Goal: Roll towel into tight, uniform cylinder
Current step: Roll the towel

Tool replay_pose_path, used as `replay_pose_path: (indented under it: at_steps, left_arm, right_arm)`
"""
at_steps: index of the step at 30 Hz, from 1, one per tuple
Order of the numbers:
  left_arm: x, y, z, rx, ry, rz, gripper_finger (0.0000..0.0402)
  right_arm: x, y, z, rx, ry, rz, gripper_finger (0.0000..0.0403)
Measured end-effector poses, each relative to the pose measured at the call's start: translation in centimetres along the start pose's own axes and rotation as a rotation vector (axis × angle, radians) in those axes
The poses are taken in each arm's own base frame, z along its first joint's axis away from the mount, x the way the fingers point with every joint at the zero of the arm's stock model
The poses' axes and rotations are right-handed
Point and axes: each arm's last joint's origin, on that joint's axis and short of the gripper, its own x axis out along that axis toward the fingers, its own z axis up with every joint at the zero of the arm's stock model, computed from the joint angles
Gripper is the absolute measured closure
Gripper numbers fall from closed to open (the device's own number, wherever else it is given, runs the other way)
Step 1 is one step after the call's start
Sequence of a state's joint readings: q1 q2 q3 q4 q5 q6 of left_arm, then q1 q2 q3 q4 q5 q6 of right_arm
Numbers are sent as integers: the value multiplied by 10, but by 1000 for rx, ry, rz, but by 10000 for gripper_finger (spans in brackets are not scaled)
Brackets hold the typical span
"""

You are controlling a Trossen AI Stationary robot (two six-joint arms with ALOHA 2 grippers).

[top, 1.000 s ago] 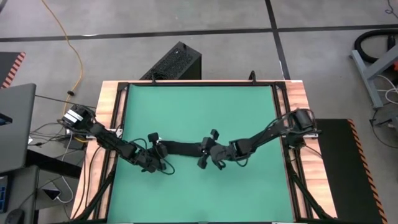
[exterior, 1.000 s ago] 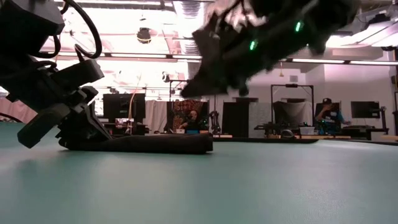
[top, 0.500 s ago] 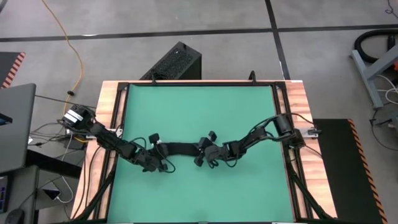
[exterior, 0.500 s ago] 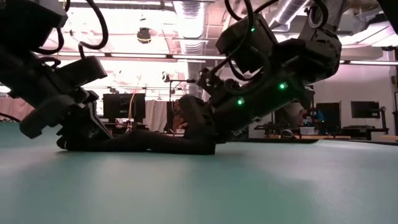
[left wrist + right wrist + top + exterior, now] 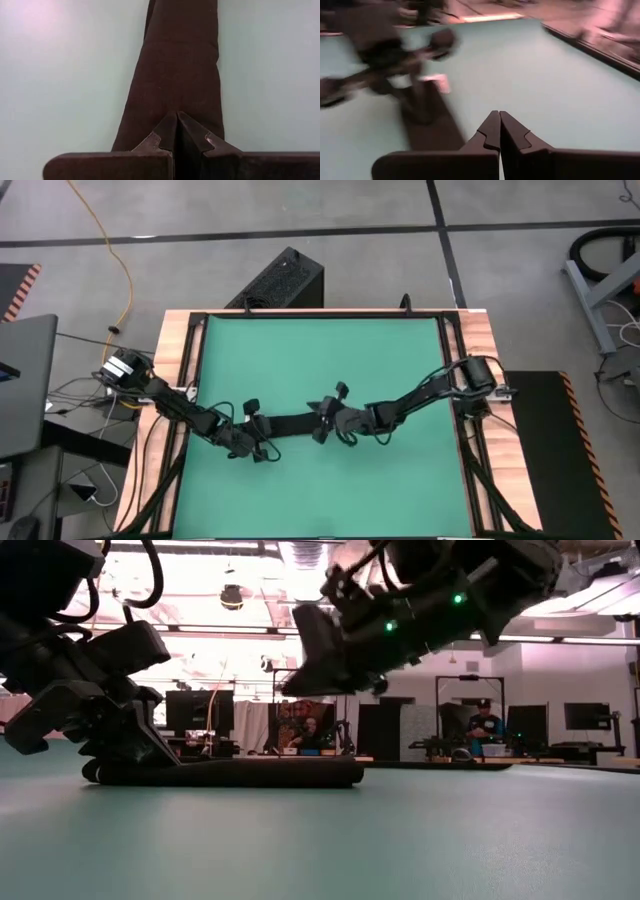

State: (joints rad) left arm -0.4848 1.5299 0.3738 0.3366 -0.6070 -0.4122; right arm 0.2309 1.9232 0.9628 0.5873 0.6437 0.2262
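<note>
The towel (image 5: 290, 423) lies as a long, narrow black roll on the green mat (image 5: 320, 360), a little below the centre of the high view, running left to right. In the low view the towel (image 5: 240, 772) is a low flat band on the mat (image 5: 400, 840), its right end near the middle of the frame.

The left gripper (image 5: 255, 442) is at the left end of the towel, in the lower left part of the mat. Its fingers are pressed together. In the left wrist view the closed fingers (image 5: 167, 132) lie on top of the towel (image 5: 175, 70), which runs away from them toward the top of the frame. They do not pinch the cloth; they rest on it. In the low view this gripper (image 5: 95, 740) sits down on the left end of the roll.

The right gripper (image 5: 322, 425) is at the right end of the towel in the high view. Its fingers (image 5: 492, 130) are also pressed together and hold nothing. In the low view the right gripper (image 5: 300, 680) hangs above the towel, clearly apart from it, in the upper middle of the frame. The right wrist view shows the towel (image 5: 427, 117) with its small white tag (image 5: 437, 80) at the edge.
</note>
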Motion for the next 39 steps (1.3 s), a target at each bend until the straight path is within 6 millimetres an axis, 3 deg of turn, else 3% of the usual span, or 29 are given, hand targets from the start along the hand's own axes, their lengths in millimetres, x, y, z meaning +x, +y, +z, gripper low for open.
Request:
replay_pose_path:
  at_steps: [3, 11, 22, 32, 39]
  left_arm:
    - [0, 1, 1, 3, -5, 4, 401]
    - [0, 0, 2, -6, -18, 3, 401]
    - [0, -1, 6, -5, -41, 15, 401]
    - [2, -2, 7, -32, -72, 38, 401]
    - [-4, 3, 4, -99, -231, -43, 401]
  right_arm:
    - [1, 7, -3, -31, -25, 87, 387]
    - [22, 11, -43, 32, -1, 149, 387]
    - [34, 9, -85, 174, 94, 110, 387]
    - [33, 8, -87, 191, 124, 102, 387]
    - [33, 9, -87, 199, 117, 112, 387]
